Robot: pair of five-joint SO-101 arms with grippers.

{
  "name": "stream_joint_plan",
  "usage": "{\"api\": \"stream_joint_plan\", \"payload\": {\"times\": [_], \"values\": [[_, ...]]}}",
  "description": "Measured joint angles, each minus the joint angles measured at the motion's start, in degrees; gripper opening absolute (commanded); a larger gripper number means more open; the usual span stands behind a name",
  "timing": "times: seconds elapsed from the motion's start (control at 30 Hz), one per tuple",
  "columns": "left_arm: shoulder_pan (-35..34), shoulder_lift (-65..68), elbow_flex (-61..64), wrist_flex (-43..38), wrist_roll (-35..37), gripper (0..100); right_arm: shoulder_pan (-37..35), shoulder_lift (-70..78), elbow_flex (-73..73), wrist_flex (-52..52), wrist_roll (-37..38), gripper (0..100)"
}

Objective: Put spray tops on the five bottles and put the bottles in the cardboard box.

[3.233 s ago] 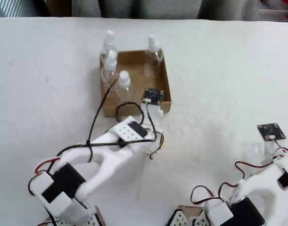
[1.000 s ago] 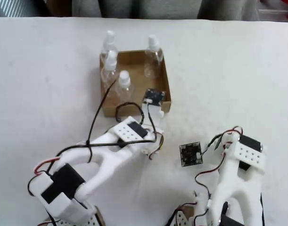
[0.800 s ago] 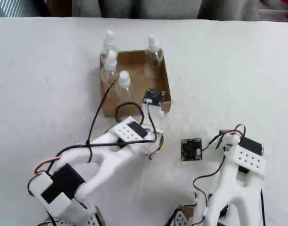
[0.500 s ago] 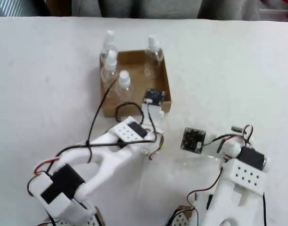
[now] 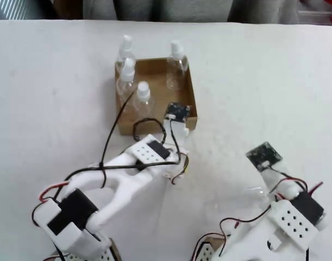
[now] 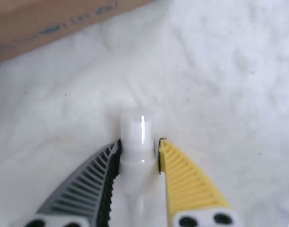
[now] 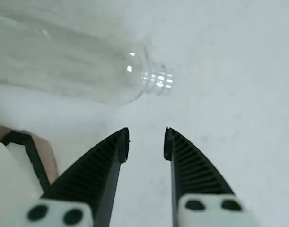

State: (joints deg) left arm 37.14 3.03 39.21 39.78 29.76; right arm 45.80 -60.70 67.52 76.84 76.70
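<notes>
Bottle [image 7: 73,61], faint against white table [image 7: 239,56]

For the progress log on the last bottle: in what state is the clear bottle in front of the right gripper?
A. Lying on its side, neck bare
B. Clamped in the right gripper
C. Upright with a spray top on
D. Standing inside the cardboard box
A: in the right wrist view the clear bottle lies on its side on the table with its threaded neck bare, apart from the open right gripper.
</notes>
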Motion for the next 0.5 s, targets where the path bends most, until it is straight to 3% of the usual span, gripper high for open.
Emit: {"api": "stream_joint_plan", "payload": {"times": [0.17,0.33,0.5], "values": [[0.00,0.00,0.00,0.00,0.00,3,5.98,0.00,7.03,-3.08,-0.18,9.8],[0.00,0.00,0.00,0.00,0.00,3,6.77,0.00,11.25,-8.44,-0.18,9.6],[0.00,0.00,0.00,0.00,0.00,3,5.80,0.00,11.69,-8.79,-0.97,1.2]]}}
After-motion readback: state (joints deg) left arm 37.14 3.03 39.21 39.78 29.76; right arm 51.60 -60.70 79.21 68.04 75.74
